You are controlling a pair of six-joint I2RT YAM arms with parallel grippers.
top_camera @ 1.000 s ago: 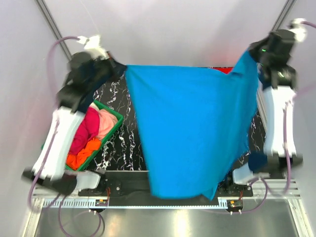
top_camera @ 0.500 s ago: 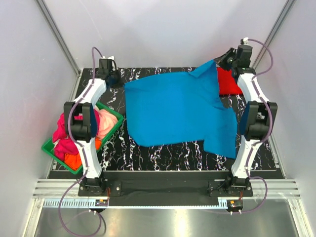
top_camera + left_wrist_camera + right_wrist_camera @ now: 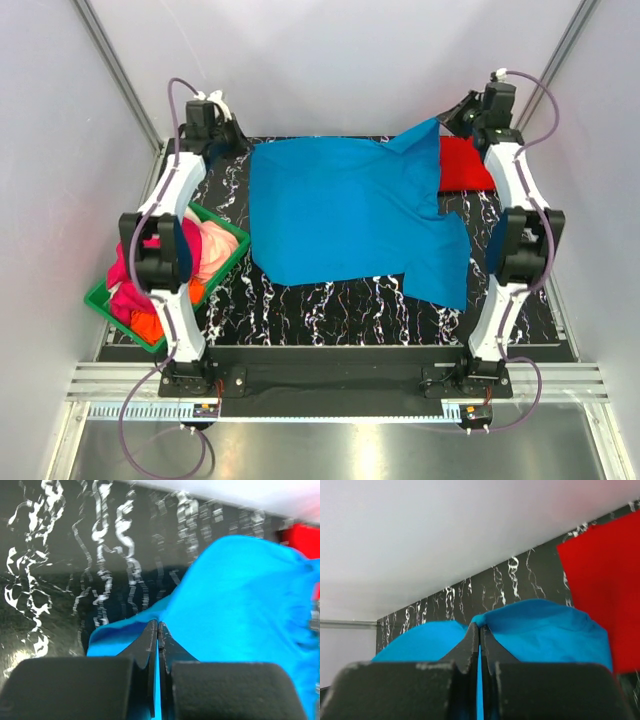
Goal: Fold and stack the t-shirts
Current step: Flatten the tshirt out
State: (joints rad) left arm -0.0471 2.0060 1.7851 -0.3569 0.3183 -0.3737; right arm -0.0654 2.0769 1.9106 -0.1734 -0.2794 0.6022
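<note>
Firmly, left gripper (image 3: 158, 626) and right gripper (image 3: 479, 628) pinch the blue t-shirt (image 3: 350, 215) (spread over table (image 3: 330, 310)).

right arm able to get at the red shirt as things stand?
Likely not yet: the right claw is shut on the blue shirt. The red shirt lies just beside it, mostly uncovered.

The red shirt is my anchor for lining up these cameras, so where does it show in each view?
Top view: the red shirt lies at the far right corner of the table.
Left wrist: the red shirt is a blurred patch at the upper right edge.
Right wrist: the red shirt fills the right side.
Shared landmark: the blue shirt, on its left in every view.
</note>
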